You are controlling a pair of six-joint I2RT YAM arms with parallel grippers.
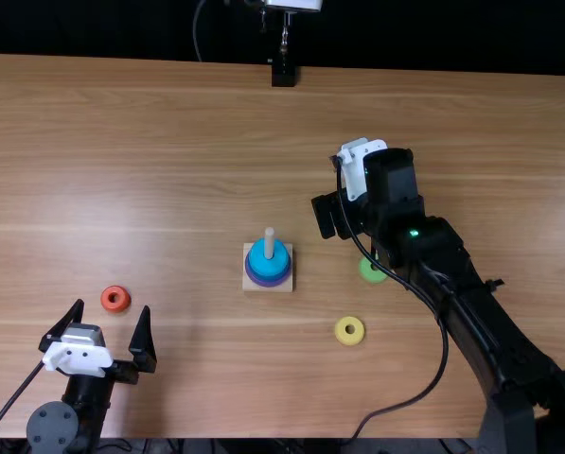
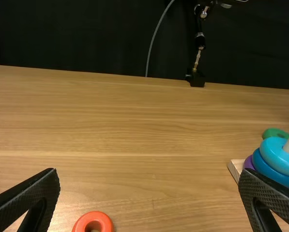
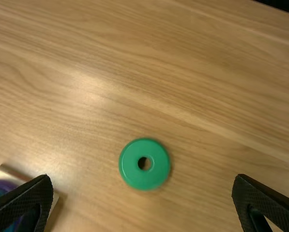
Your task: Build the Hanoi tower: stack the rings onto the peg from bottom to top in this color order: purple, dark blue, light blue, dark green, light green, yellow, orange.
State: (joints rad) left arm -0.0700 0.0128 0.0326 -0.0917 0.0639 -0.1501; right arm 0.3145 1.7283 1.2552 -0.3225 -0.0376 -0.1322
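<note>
- A light brown wooden table (image 1: 178,123) spread across the frame, with black cloth behind its far edge.
- Just below the centre of the top view sat the square base (image 1: 287,287), its peg (image 1: 270,244) threaded with the purple ring (image 1: 253,277), the dark blue ring (image 2: 266,166) and the light blue ring (image 1: 269,265), in the right order; four were left to stack.
- The dark green ring (image 3: 144,180), judged next, lay on bare wood near the base, framed by the right gripper (image 3: 142,178), whose fingers were spread wide and empty.
- If that gripper had come down off centre, a fingertip could have landed on the ring or pushed it away; a low pass could have knocked the base. A ring lowered out of line might have caught on the peg's tip and tilted.
- The dark green ring lay flat, its hole facing up; being round, it had no long side, only an upright axis through the hole. The peg's long axis stood upright too.
- The light green ring (image 1: 372,272) was right of centre, partly under the arm, the yellow ring (image 1: 349,341) lower right.
- At lower left, the left gripper (image 1: 113,305) was open and empty by the orange ring (image 1: 114,308).
</note>
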